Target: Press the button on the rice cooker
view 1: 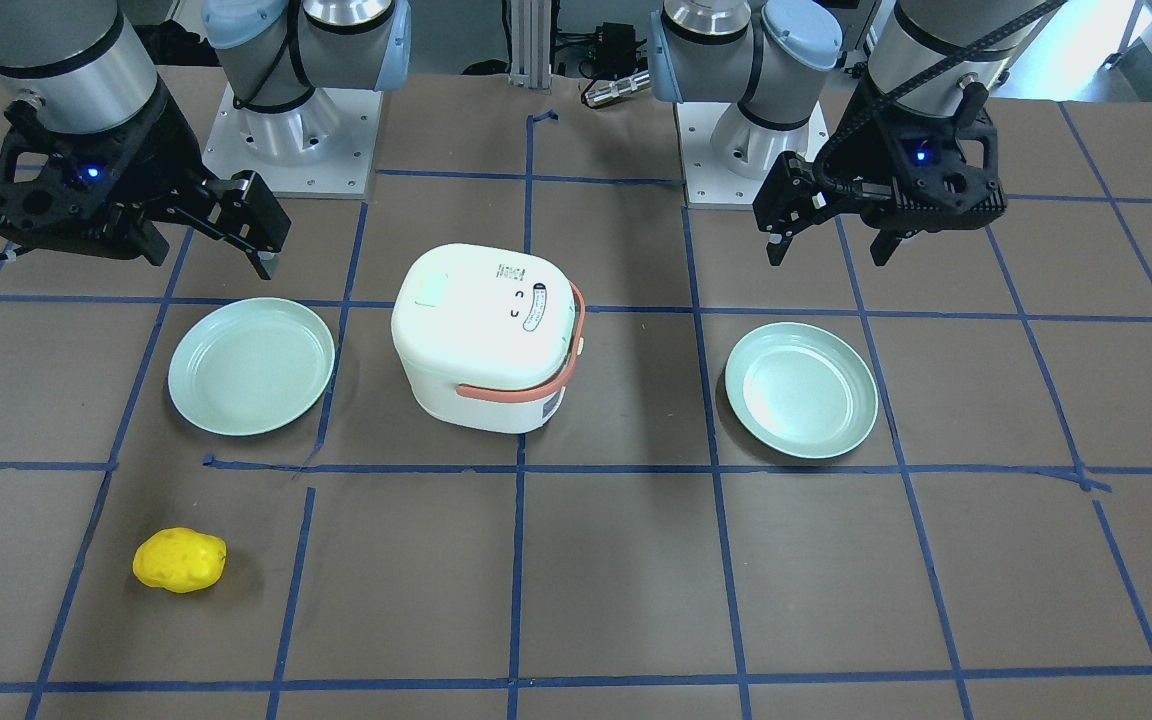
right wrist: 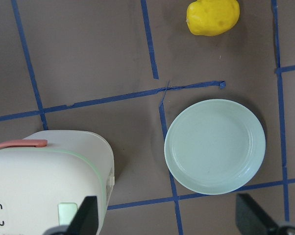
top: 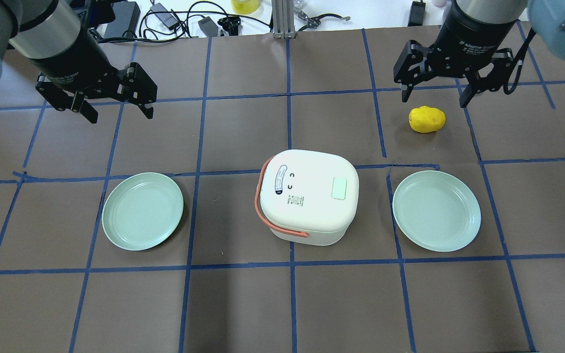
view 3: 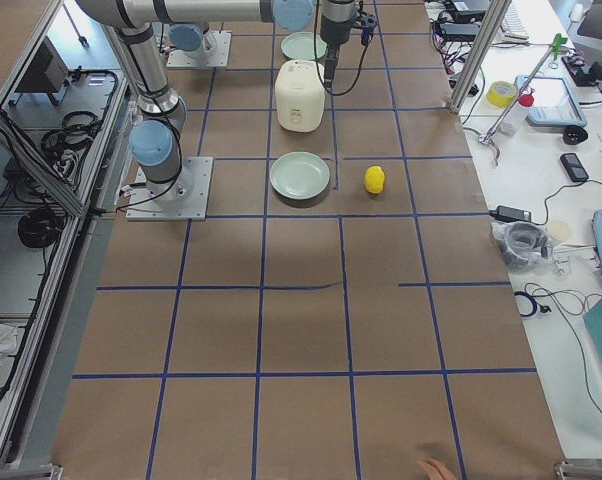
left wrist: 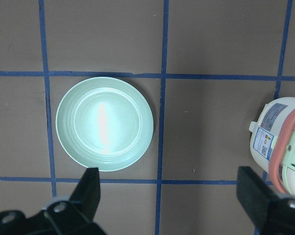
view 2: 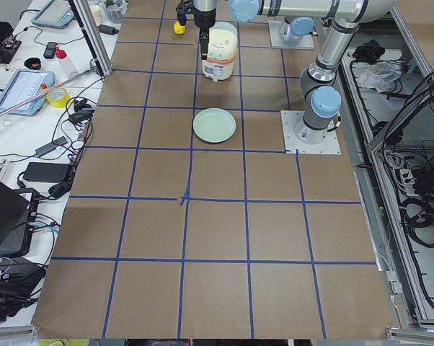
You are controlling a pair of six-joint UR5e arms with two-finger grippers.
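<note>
The white rice cooker (top: 307,201) with a salmon handle stands at the table's middle, also in the front view (view 1: 486,335). Its button (top: 339,188), a pale mint-green square, lies on the lid's edge toward my right side; it also shows in the front view (view 1: 429,290) and the right wrist view (right wrist: 67,214). My left gripper (top: 120,115) is open and empty, high above the table, far from the cooker on its far left. My right gripper (top: 433,100) is open and empty, hanging above the far right, beyond the button side of the cooker.
A mint-green plate (top: 142,211) lies left of the cooker and another plate (top: 437,211) lies right of it. A yellow lemon-like object (top: 426,119) lies on the table beyond the right plate. Blue tape lines grid the brown table.
</note>
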